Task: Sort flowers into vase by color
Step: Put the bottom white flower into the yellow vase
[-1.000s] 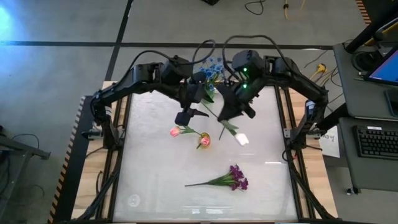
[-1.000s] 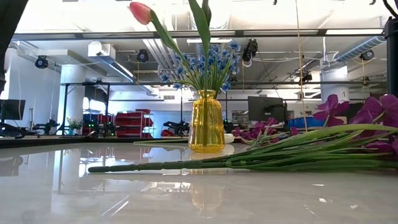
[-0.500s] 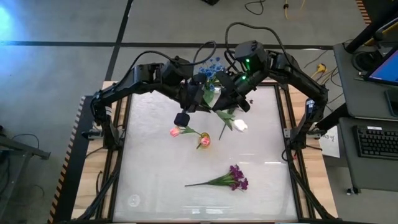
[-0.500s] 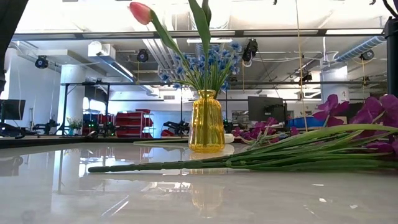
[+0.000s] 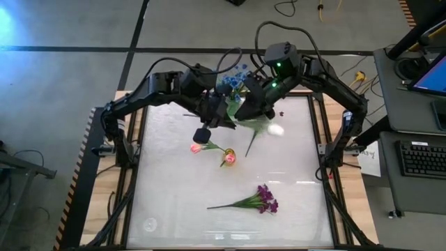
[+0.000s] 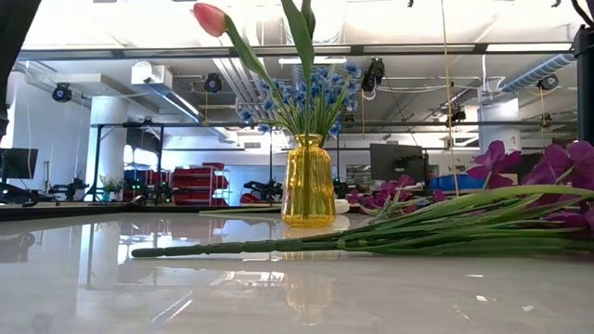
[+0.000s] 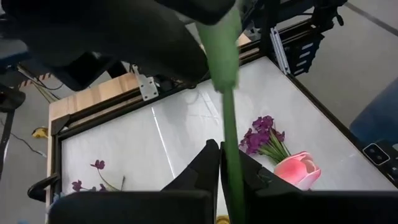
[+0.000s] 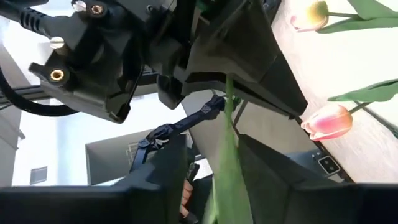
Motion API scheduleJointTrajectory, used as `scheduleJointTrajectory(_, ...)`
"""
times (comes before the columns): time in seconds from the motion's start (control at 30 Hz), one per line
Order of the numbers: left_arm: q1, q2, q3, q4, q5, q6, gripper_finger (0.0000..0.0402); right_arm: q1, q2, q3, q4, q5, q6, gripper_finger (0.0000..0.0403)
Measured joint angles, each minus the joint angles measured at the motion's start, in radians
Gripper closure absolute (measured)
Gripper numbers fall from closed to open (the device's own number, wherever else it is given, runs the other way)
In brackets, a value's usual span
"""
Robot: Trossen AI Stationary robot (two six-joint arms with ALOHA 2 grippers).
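A white tulip (image 5: 276,130) on a green stem hangs in the air between my two arms, above the table's far half. My left gripper (image 7: 227,155) is shut on its stem (image 7: 225,93). My right gripper (image 8: 214,174) is open, and the stem's green leaf (image 8: 225,177) stands between its spread fingers. A yellow vase (image 6: 308,181) stands on the table, with blue blossoms (image 6: 306,93) and a pink tulip (image 6: 210,17) rising above it. A purple bunch (image 5: 261,200) lies flat on the table's near half. My left gripper pinches the white tulip's green stem (image 7: 231,163) between its two fingers, at a place away from the bud. The stem runs on from the fingers (image 7: 208,163) to my right gripper. The flower is lifted clear of the table.
A pink tulip bud (image 5: 197,147) and a yellow-pink bud (image 5: 228,157) show mid-table, just near of my grippers. Blue blossoms (image 5: 239,72) show behind the arms at the far edge. The table's left edge and near right corner are bare.
My left gripper has shut on the stem. My right gripper has rolled and drawn toward the table's far edge. The white bud has swung up and toward the far right, and the stem between the grippers has turned with it.
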Motion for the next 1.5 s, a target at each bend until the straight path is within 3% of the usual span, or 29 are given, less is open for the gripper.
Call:
scheduleJointTrajectory(0.27, 0.005, -0.014, 0.000, 0.042, 0.022, 0.006, 0.0402, -0.086, -0.018, 0.000, 0.145, -0.074, -0.104, 0.0186)
scheduleJointTrajectory(0.47, 0.035, -0.040, 0.001, 0.067, 0.047, -0.034, 0.0402, -0.169, -0.050, 0.001, 0.211, -0.123, -0.193, 0.0151)
scheduleJointTrajectory(0.57, 0.059, -0.068, 0.001, 0.090, 0.113, -0.085, 0.0402, -0.219, -0.079, 0.001, 0.245, -0.126, -0.243, 0.0141)
scheduleJointTrajectory(0.67, 0.073, -0.112, 0.002, 0.140, 0.170, -0.149, 0.0401, -0.266, -0.110, 0.001, 0.262, -0.138, -0.355, 0.0138)
scheduleJointTrajectory(0.83, 0.074, -0.179, 0.002, 0.232, 0.169, -0.220, 0.0401, -0.301, -0.143, 0.001, 0.244, -0.137, -0.647, 0.0141)
scheduleJointTrajectory(1.03, 0.074, -0.246, 0.002, 0.320, 0.151, -0.294, 0.0401, -0.303, -0.162, 0.001, 0.229, -0.124, -0.877, 0.0144)
scheduleJointTrajectory(1.23, 0.074, -0.270, -0.001, 0.398, 0.059, -0.357, 0.0401, -0.242, -0.136, -0.007, 0.212, 0.065, -1.035, 0.0151)
scheduleJointTrajectory(1.5, 0.074, -0.244, -0.005, 0.506, -0.021, -0.437, 0.0401, -0.070, -0.027, -0.016, 0.516, 0.154, -1.112, 0.0170)
